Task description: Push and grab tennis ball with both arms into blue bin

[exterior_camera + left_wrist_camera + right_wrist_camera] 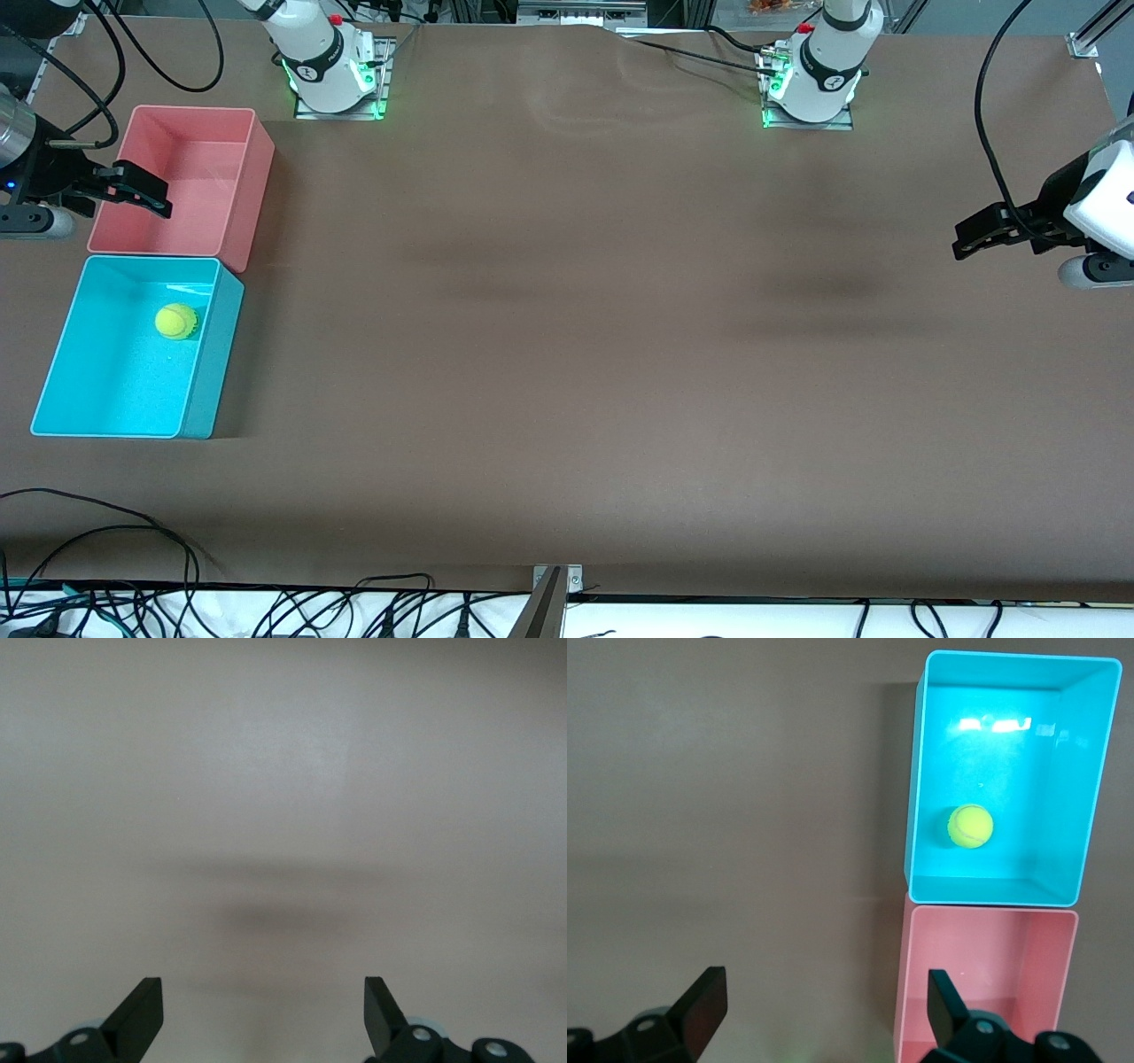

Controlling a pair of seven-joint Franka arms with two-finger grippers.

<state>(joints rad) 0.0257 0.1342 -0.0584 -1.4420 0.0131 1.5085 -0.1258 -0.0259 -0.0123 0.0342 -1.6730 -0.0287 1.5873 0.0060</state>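
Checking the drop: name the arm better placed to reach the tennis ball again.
Right. The right gripper hangs open over the pink bin, beside the blue bin holding the tennis ball. The left gripper waits open at the table's left-arm end.

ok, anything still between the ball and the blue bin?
No. The tennis ball already lies inside the blue bin, nothing on it. The right gripper is open over the pink bin; the left gripper is open over bare table at its own end.
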